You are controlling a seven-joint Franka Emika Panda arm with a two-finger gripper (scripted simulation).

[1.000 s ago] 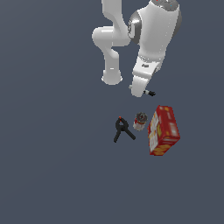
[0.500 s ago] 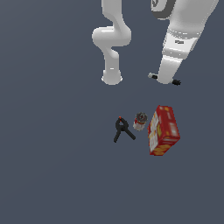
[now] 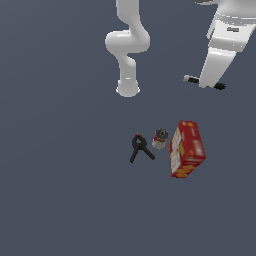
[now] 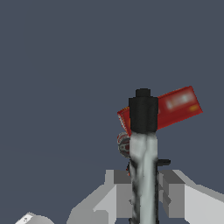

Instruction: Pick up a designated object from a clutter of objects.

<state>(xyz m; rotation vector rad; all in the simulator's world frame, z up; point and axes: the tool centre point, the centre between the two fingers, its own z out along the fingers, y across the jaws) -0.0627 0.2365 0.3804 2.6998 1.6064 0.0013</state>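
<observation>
The designated object, a thin stick with a light grey body and black ends (image 3: 191,79), hangs high above the floor, held crosswise in my gripper (image 3: 205,83) at the exterior view's upper right. In the wrist view the stick (image 4: 143,166) runs between my two grey fingers (image 4: 173,192), which are shut on its body. The rest of the clutter lies far below: a black clamp (image 3: 139,147), a small can with a dark lid (image 3: 160,138) and a red box (image 3: 186,148).
The arm's white base column (image 3: 127,47) stands behind the clutter. In the wrist view the red box (image 4: 173,107) and the can (image 4: 123,143) show past the stick's black tip. Dark grey floor (image 3: 60,190) spreads all around.
My gripper has risen and swung towards the exterior view's right, carrying the stick up and away from the clutter. Clamp, can and box have stayed put.
</observation>
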